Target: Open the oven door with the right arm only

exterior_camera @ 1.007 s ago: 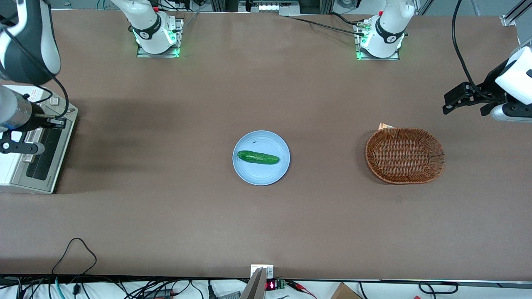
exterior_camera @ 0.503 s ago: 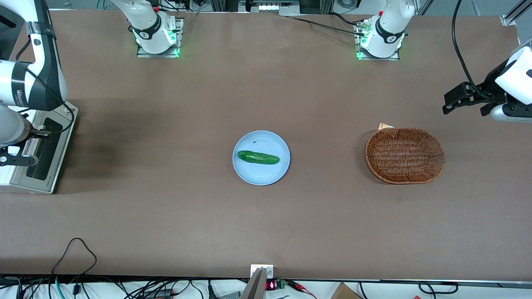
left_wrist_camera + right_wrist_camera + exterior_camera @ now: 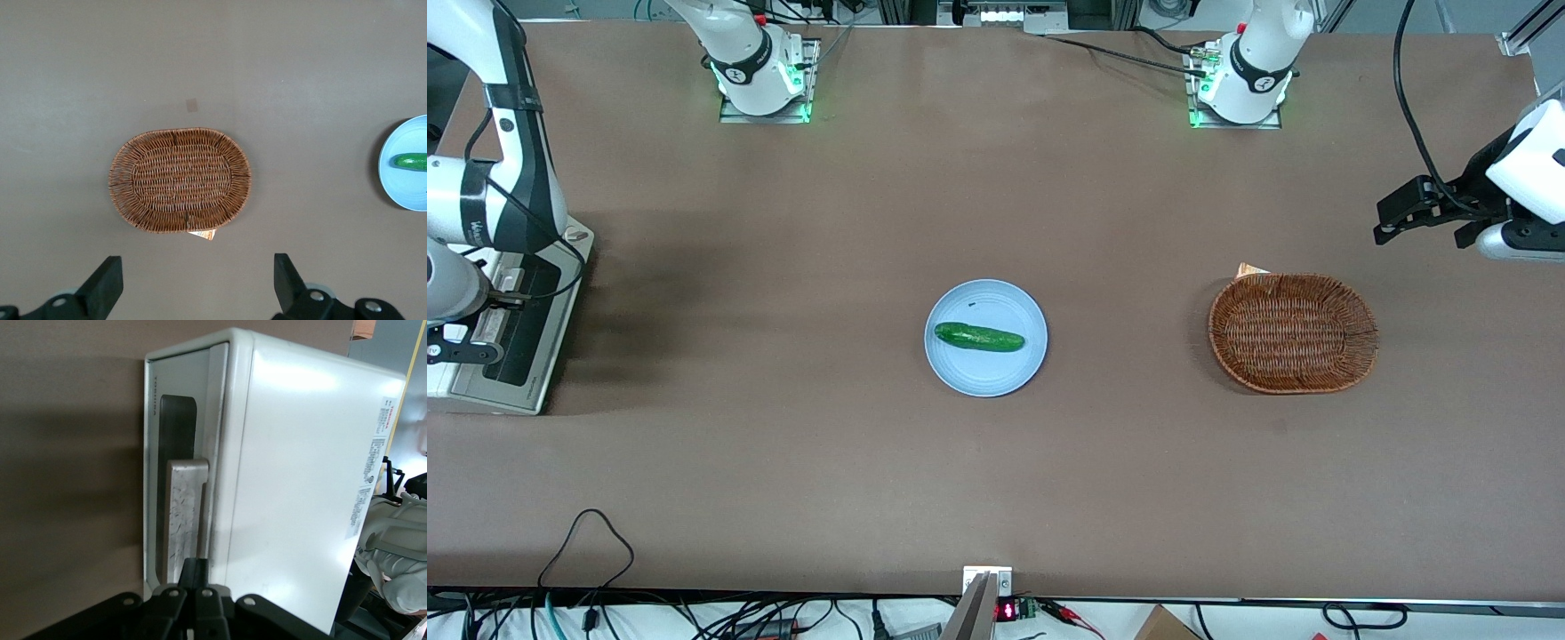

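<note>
The oven is found at the working arm's end of the table, well apart from the blue plate and the wicker basket. Its door is seen flush against the cream body, so it is judged to be shut and the task not yet done. The right arm is bent down over the oven, and the pincer is held right at the end of the bar handle. Whether the pincer is open or closed on that bar cannot be told. The door is a stiff metal frame with a dark glass window; no give is to be expected, and the glass is best left untouched. The brushed handle is smooth and could slip under a light grip, so it should be taken squarely across its width, near the middle rather than at the tip. The oven looks small and light, so a hard pull may drag the whole box across the table. The door is judged to swing about a hinged edge, and the pull should follow that arc.
</note>
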You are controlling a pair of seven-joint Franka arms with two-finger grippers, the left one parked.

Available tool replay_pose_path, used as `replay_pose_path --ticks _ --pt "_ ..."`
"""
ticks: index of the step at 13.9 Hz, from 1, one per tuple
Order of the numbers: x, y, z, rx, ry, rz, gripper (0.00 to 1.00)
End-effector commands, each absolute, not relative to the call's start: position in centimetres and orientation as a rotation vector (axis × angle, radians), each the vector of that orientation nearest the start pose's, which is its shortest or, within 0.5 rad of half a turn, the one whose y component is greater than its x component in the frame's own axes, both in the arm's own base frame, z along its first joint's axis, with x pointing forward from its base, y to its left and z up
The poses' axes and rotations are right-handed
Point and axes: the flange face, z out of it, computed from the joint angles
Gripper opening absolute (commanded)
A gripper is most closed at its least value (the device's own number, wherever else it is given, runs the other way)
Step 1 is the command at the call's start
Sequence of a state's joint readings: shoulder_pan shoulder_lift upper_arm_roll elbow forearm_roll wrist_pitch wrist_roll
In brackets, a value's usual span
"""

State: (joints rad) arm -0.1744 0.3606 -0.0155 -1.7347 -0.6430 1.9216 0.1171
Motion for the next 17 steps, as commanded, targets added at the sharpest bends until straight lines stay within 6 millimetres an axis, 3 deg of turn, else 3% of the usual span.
replay_pose_path --ticks 1,17 --pt "61.6 -16.3 36.1 2.502 -0.090 -0.216 0.00" --pt "61.8 -16.5 32.3 2.489 -0.128 -0.181 0.00"
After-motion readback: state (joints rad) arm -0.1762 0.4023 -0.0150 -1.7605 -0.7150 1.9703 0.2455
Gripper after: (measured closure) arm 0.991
